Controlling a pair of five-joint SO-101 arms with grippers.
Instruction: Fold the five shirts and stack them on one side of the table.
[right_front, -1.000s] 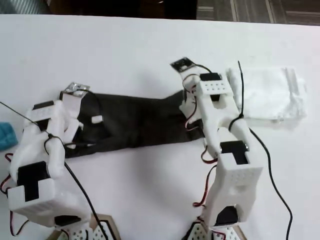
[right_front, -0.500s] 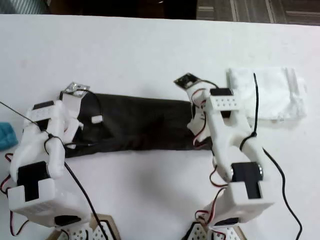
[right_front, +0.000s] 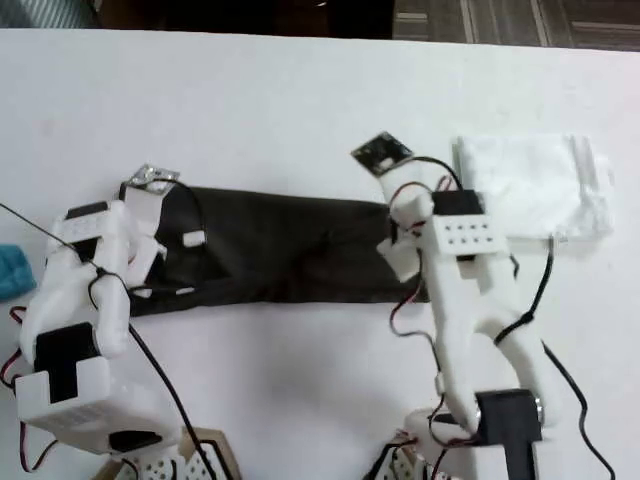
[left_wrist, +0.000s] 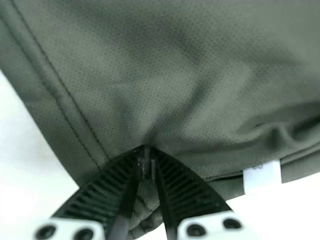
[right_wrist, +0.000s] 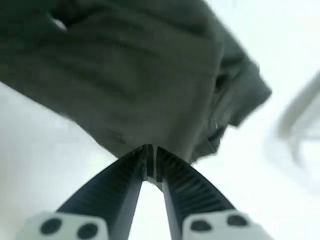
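A dark olive shirt (right_front: 280, 250) lies folded into a long band across the middle of the white table (right_front: 300, 90). My left gripper (right_front: 165, 285) is shut on the band's left end, and in the left wrist view its fingertips (left_wrist: 147, 162) pinch the fabric (left_wrist: 175, 75) near a hem seam and a white label (left_wrist: 262, 175). At the band's right end, my right gripper (right_front: 395, 250) is shut on the cloth, with its tips (right_wrist: 150, 160) closed on the shirt's edge (right_wrist: 125, 75). A folded white shirt (right_front: 530, 185) lies to the right, beyond the right arm.
A teal cloth (right_front: 12, 270) shows at the table's left edge. Open white table stretches behind the dark shirt, and in front between the two arm bases. The right arm's cables hang over the edge of the white shirt.
The right arm has drawn to the right and toward the front with the shirt's right end, pulling the band longer and straighter. The left arm has stayed put.
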